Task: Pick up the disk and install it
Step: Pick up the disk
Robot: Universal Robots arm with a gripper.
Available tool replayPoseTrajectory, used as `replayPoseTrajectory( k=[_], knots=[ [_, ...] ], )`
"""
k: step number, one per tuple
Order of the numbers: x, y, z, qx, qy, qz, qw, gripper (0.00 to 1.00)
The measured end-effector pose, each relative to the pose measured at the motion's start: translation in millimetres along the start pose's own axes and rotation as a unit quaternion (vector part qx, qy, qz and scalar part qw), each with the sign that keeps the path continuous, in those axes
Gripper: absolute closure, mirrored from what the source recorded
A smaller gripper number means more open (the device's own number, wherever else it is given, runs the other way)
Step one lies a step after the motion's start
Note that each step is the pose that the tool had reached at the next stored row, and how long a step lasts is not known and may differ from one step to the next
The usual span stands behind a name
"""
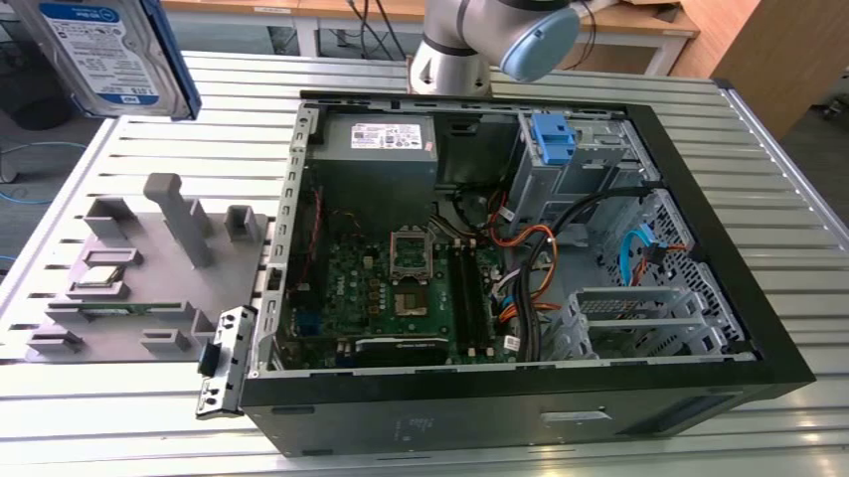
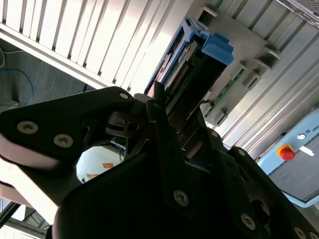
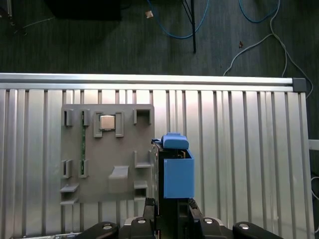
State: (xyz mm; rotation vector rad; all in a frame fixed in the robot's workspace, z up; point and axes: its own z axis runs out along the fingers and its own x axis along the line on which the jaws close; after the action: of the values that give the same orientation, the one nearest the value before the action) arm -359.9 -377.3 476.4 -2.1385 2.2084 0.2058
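Ribbed aluminium table (image 3: 249,159) under everything, dark floor with loose cables past its edge. Nearest the wrist cameras, the gripper (image 3: 172,208), clenched on the disk (image 3: 177,174) at one short end, with black fingers (image 2: 164,107) flat against its two broad faces in the second wrist view. Holds it on edge, blue bracket outermost, free end pointing away from the wrist; probably a grip chosen to leave most of the body free for sliding into a bay. Hangs clear of the table, touching nothing but the fingers.

Just beside it in the first wrist view, the grey fixture plate (image 3: 124,117), with upright slots shaped to stand parts on edge for an easy pinch. A square processor (image 3: 107,122) and a thin green board (image 3: 82,144) parked in theirs, several other slots bare.

Same disk (image 1: 106,55) in the exterior view: silver face with a blue-and-white label, high at the exterior view's left, over the fixture side of the table and well apart from the open computer case (image 1: 776,358).

Farther off, inside that case: motherboard (image 1: 398,283) on the floor, grey power-supply box (image 1: 376,139) against the far wall, a bare blue bracket (image 1: 551,139) upright in the drive cage near it.

Pick-up done, by the look of it; install not yet.
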Motion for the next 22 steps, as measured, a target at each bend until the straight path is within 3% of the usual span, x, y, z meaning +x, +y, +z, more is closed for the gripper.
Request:
replayPoseTrajectory(
  k=[8,12,17,22],
  knots=[
    [-0.2,-2.7,-0.7,0.0000,0.0001,0.000,1.0000,0.65],
    [-0.1,-2.8,-0.7,0.0003,0.0093,0.001,1.0000,0.65],
    [-0.3,-3.3,-0.8,0.0002,0.0095,0.001,1.0000,0.65],
    [-0.5,-11.5,-1.1,0.0001,0.0095,0.001,1.0000,0.65]
  ],
)
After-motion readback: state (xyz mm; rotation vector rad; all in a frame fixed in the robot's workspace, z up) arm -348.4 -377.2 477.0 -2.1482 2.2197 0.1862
